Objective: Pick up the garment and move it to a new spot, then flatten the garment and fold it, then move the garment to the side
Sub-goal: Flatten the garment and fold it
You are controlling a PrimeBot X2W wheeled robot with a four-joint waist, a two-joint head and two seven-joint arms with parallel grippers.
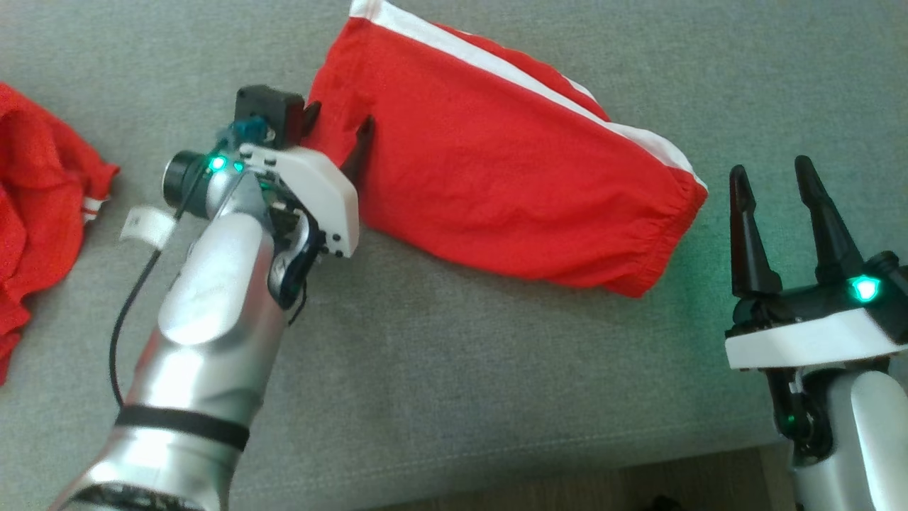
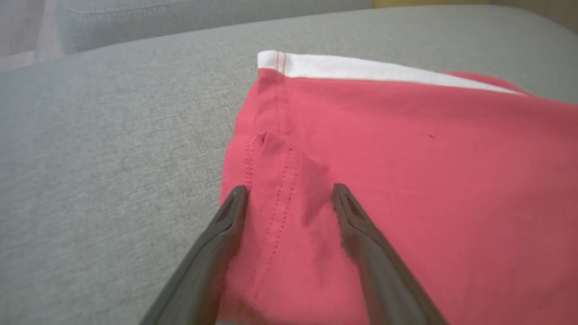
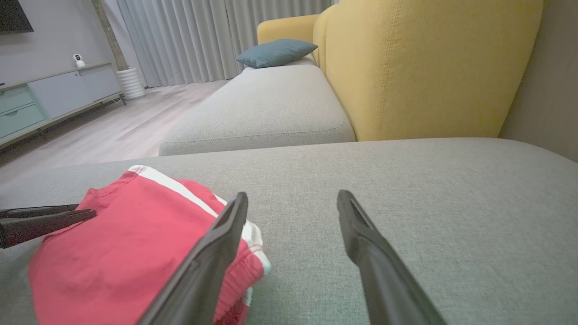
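**Shorts look folded; move to the side not yet done**

Far left of the head view: a second red garment (image 1: 35,213), crumpled on the grey sofa seat (image 1: 461,369), well apart from the work. It is not the piece being handled, as far as I can judge. If the side move goes left, it takes up that spot.

Left gripper (image 1: 340,117): jaws apart at the left hem of the red shorts (image 1: 496,177). In the left wrist view one finger sits at the cloth edge and the other over plain cloth just past the stitched hem. No cloth is pinched. Cannot tell if the tips touch the fabric.

Middle: the shorts lie flat on the seat, white side stripe along the far edge, elastic waistband at the right end. They look like a single neat layer stack, legs together, so pick-up, flattening and fold seem done or nearly done. A small pucker shows near the hem seam (image 2: 271,140). Left to do: grip and shift it aside.

Right: right gripper (image 1: 771,167) has its jaws apart, holds nothing, and sits just beside the waistband end without touching it. The seat in front of it is bare.

Beyond, in the right wrist view: another grey seat, a yellow sofa back (image 3: 429,67), a blue cushion (image 3: 275,52) and curtains. All are well apart and none stands in the way.
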